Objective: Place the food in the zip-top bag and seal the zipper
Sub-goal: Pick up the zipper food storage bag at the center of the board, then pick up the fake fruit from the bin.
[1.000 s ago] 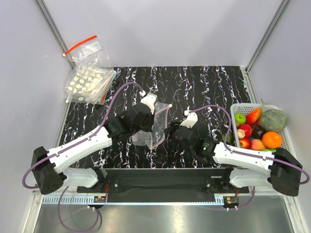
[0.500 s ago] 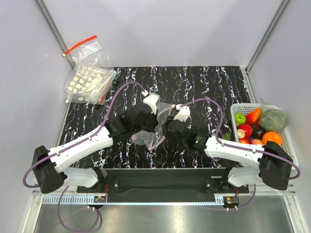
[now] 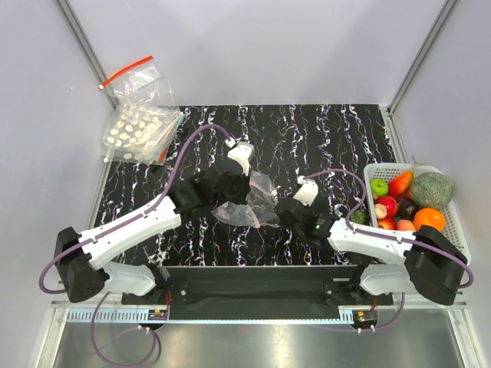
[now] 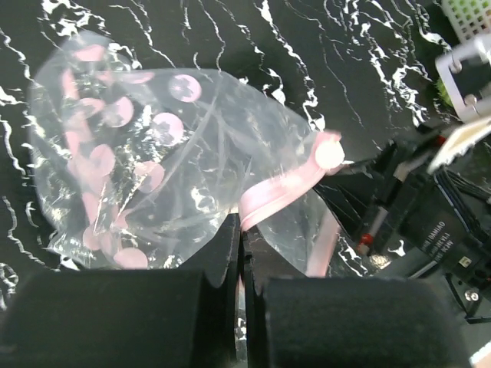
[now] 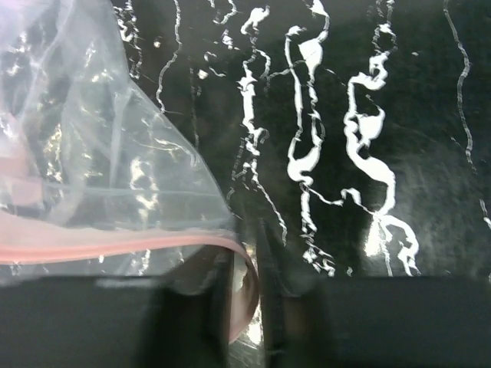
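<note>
From above, the left gripper (image 3: 245, 191) and the right gripper (image 3: 278, 208) meet at the middle of the black marbled table (image 3: 322, 130). The clear zip-top bag (image 3: 258, 204) is stretched between them, and each gripper is at one end of it. A white basket (image 3: 370, 170) of fruit sits at the table's right edge. A dark green lump (image 3: 359, 218) shows at its left side, half hidden by the right arm, and I cannot tell if it is inside. A stack of white-dotted bags (image 3: 138, 130) and a bag with a bright red strip (image 3: 132, 75) lie beyond the far left corner. In the left wrist view, the left gripper's fingers (image 4: 192, 303) are pressed together. The bag's pink zipper (image 4: 282, 188) is pinched in the seam between them, and the crinkled, pink-spotted bag fans out above the tabletop. In the right wrist view, the right gripper's jaws are drawn nearly together. The curled end of the zipper (image 5: 115, 249) sits between them, and the bag spreads up and left.
</note>
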Controlling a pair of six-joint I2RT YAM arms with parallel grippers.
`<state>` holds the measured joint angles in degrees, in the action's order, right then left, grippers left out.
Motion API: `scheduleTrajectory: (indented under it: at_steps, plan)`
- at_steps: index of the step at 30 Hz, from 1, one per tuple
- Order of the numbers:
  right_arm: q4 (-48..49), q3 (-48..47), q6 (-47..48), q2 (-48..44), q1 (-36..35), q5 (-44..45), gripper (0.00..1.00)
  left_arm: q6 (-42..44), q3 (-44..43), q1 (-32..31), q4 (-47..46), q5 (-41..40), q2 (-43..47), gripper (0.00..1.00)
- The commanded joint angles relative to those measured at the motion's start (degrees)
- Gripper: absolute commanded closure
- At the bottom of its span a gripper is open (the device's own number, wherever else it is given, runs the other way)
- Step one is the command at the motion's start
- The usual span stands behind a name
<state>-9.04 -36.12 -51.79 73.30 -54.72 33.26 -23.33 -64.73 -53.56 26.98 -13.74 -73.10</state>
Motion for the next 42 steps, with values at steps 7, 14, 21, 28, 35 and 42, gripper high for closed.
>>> scheduleTrajectory:
  at_steps: [7, 14, 21, 28, 35, 42]
  plan:
    - [-3.9, -0.4, 1.8, -9.3, 0.2, 2.2, 0.36, 2.2, -4.5, -0.2, -3.6, -0.1, -3.4, 1.00]
    - [-17.5, -3.9, 2.2, -19.2, 0.3, 7.1, 0.27, 3.1, -8.1, 0.1, -4.8, 2.6, -8.7, 1.00]
    - [-32.3, -6.9, -3.6, -25.6, 3.5, 13.8, 0.18, 2.9, -8.7, 2.1, -5.6, 6.5, -9.6, 1.00]
    - [-35.8, -11.9, 4.8, -25.2, 25.5, 5.3, 0.09, 4.4, -11.9, 2.0, -2.3, 8.8, -9.3, 1.00]
    - [-49.8, -18.2, -2.7, -24.4, 41.1, 14.0, 0.00, 5.1, -10.0, 2.0, -2.7, 10.3, -7.8, 1.00]
    - [-57.2, -23.1, -9.1, -19.8, 45.6, 26.1, 0.00, 4.8, -9.3, 1.4, -5.1, 13.5, -9.1, 1.00]
